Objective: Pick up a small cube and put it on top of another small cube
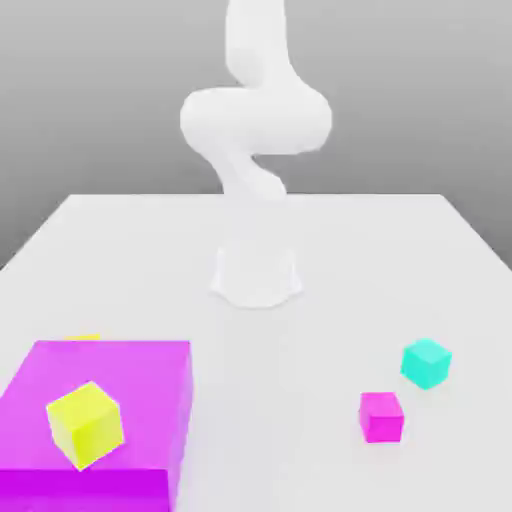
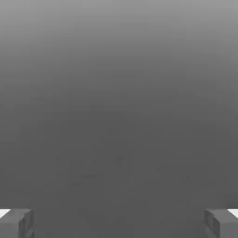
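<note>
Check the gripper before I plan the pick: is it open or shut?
Open. In the hand view, the gripper has its two fingers standing wide apart, with nothing between them.

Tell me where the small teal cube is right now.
The small teal cube is toward the exterior view's right, on the pale table, just beyond the small magenta cube and a little further right.

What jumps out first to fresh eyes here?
The big purple block at the exterior view's left, with a larger yellow cube on or in front of it; I can't tell which. Then the small magenta cube and the small teal cube, apart on the pale table at the exterior view's right.
</note>
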`<action>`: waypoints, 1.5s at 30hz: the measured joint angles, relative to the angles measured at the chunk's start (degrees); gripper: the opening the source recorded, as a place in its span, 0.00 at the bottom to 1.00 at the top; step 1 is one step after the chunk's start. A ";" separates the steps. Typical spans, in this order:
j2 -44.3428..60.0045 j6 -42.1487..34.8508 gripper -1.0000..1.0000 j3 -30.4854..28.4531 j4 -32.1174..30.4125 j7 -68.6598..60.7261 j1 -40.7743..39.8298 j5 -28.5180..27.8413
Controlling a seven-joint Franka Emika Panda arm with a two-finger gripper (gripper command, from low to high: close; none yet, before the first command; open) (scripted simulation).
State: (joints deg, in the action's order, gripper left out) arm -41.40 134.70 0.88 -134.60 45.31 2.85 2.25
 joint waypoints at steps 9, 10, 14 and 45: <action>16.06 10.47 0.50 6.03 -10.22 -0.67 9.99 6.61; 17.80 11.63 0.50 6.94 -11.34 -0.56 10.99 7.09; 24.74 16.32 0.50 10.97 -15.82 0.46 14.67 8.20; 44.38 30.01 0.00 10.78 -27.13 14.23 29.94 -5.13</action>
State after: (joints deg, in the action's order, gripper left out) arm 2.98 164.70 11.66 -161.73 59.54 32.79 -2.88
